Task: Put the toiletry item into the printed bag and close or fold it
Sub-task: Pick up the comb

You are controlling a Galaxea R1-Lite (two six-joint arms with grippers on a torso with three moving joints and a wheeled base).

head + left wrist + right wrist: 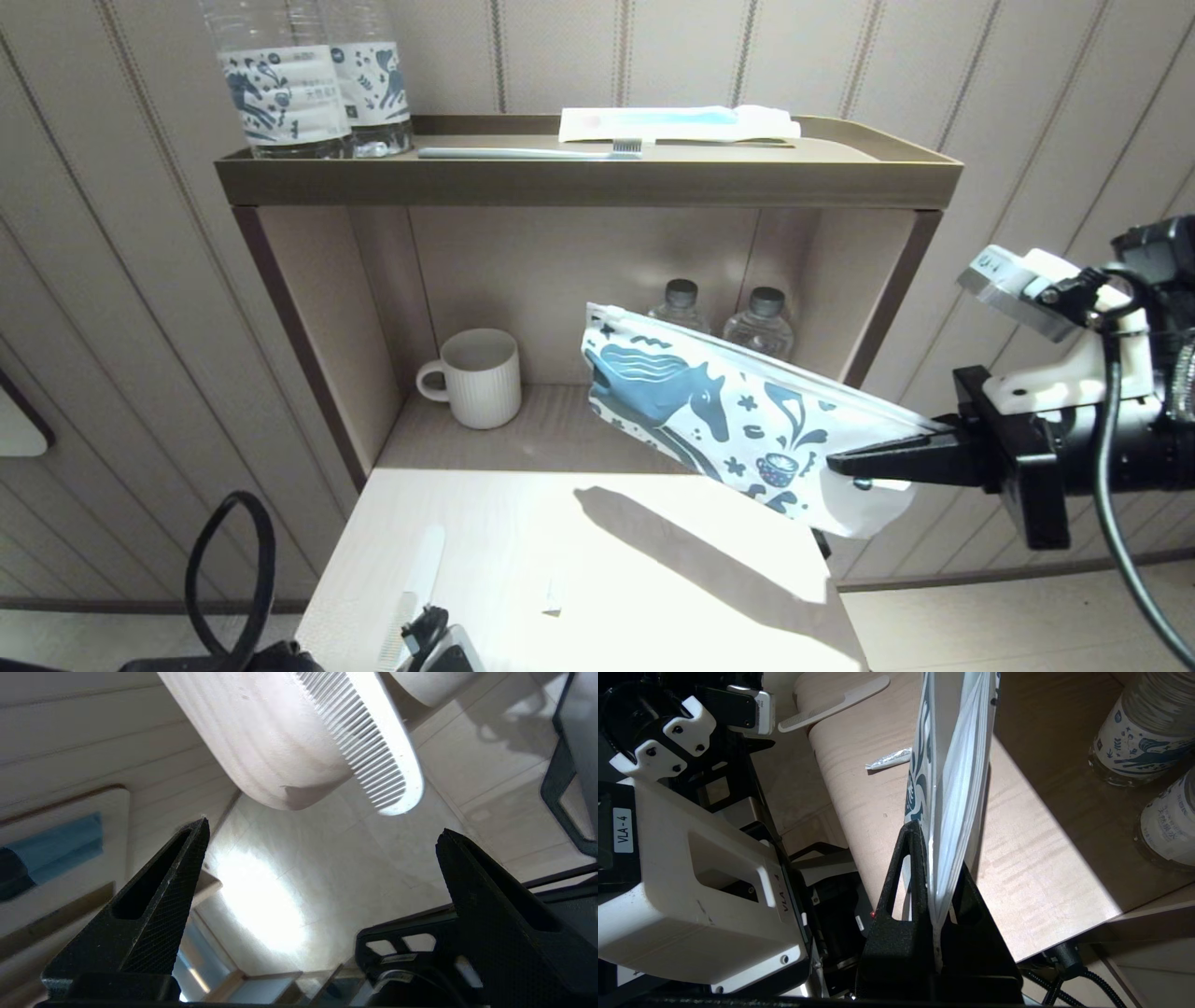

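Printed white plastic zip pouch with the blue horse hangs above the pale wooden tabletop, clenched at one end by the right gripper. White plastic comb lies lengthwise at that tabletop's near-left corner, apparently overhanging; the left gripper, nearer, hovers spread wide just off it.

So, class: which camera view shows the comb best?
The left wrist view: the comb is close up at the top of the frame, teeth distinct, overhanging the table edge. The right wrist view shows the comb whole but far off. The head view shows it pale and washed out.
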